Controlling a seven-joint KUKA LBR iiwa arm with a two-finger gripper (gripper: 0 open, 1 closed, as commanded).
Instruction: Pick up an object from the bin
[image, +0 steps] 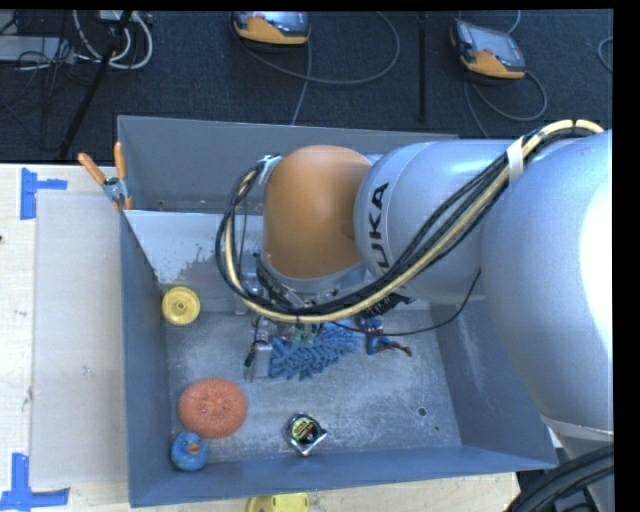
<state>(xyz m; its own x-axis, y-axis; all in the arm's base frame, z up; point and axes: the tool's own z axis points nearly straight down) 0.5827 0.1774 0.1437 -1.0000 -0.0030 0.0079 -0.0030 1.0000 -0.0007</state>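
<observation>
My gripper (262, 354) reaches down below the arm's orange cover into the middle of the bin. It is at the left end of a blue, bristly, mop-like thing (312, 353) that lies on the bin floor, partly hidden under the wrist. Whether the gripper touches it I cannot tell. A small blue piece with brown bits (378, 341) lies just to the right of the blue thing.
A yellow round thing (181, 306) lies at the left wall. A reddish-orange textured ball (212, 407) and a small blue and yellow toy (189, 452) sit at the front left. A black and yellow tape measure (305, 433) lies near the front wall. The arm covers the bin's back right.
</observation>
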